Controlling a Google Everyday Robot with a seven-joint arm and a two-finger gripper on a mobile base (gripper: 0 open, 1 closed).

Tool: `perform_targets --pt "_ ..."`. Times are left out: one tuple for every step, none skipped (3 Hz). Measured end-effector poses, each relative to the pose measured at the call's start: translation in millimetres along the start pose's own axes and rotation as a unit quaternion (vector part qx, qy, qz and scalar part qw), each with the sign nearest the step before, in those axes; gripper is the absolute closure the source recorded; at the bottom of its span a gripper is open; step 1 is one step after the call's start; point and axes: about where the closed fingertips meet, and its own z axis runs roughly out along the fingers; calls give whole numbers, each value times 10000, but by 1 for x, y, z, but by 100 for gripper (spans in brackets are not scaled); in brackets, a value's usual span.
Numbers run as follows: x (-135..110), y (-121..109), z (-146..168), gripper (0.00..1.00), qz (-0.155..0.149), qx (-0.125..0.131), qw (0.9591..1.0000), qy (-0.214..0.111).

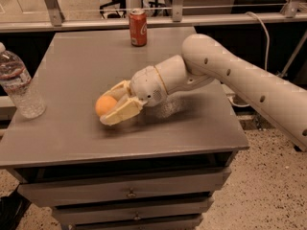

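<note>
My gripper hangs low over the middle-left of the grey table, reaching in from the right on the white arm. Its two cream fingers are opening around an orange, one above it and one below. The orange sits just above the tabletop, near the front half. A clear plastic water bottle stands upright at the table's left edge, well to the left of the gripper. A red soda can stands at the back edge, beyond the gripper.
The table has drawers beneath its front edge. A metal rail and frame posts run behind the table. A white cable hangs at the back right. Speckled floor lies to the right.
</note>
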Motion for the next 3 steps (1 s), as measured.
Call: perform_targets --pt "8 8 14 25 -47 -163 9996 220" --pt "12 10 18 0 -61 -225 9992 331" --pt "13 10 16 0 -59 -211 9991 351"
